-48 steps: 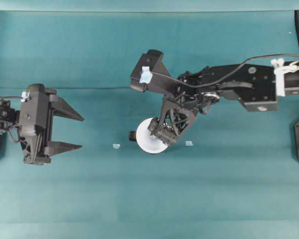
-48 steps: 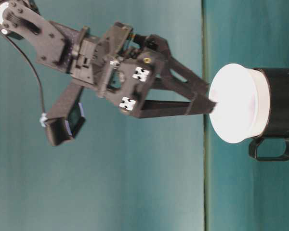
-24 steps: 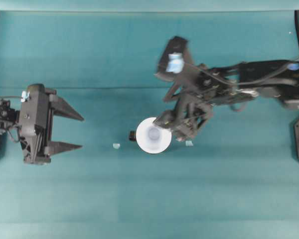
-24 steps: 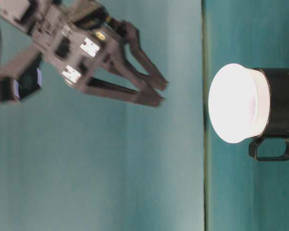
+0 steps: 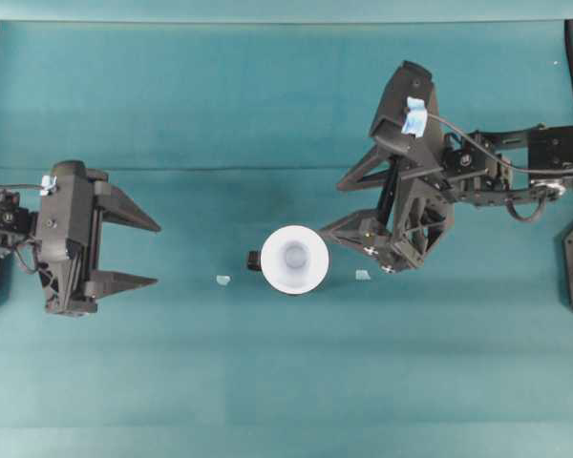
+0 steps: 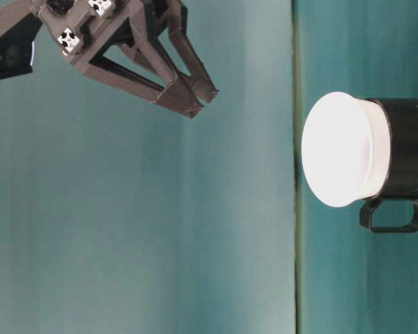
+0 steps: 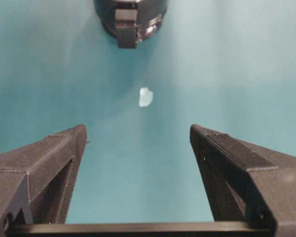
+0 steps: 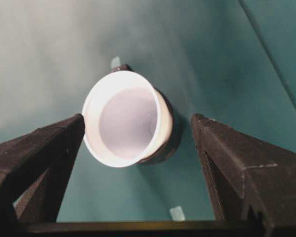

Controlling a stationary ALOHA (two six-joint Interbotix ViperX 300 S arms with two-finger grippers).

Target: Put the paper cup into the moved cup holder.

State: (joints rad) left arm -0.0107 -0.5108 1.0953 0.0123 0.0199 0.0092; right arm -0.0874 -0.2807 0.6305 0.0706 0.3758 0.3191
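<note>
Overhead exterior view is showing the paper cup (image 5: 294,259) sitting upright inside the cup holder (image 5: 254,260), near the middle of the teal table (image 5: 267,382), with only the holder's stubby black handle poking out past the cup's rim on the left. The right gripper (image 5: 342,205) is hovering just to the right of the cup, its jaws standing wide apart and gripping nothing, not touching the cup. The left gripper (image 5: 159,254) is resting well off to the left, its jaws likewise spread and empty, pointing toward the cup. Two small pale scraps are lying on the cloth, one (image 5: 222,280) just left of the holder and one (image 5: 362,275) just right of it. In the table-level view, which is turned on its side, the white cup (image 6: 341,149) is nesting in the glossy black holder (image 6: 407,149), its rim and upper wall standing proud of the holder's mouth, while the right gripper (image 6: 198,94) is hanging well clear of it. The right wrist camera is looking down into the cup's (image 8: 127,118) hollow between its two spread fingers (image 8: 37,153). The left wrist camera is seeing the holder's handle side (image 7: 129,19) far ahead, a scrap (image 7: 146,97) lying between.
</note>
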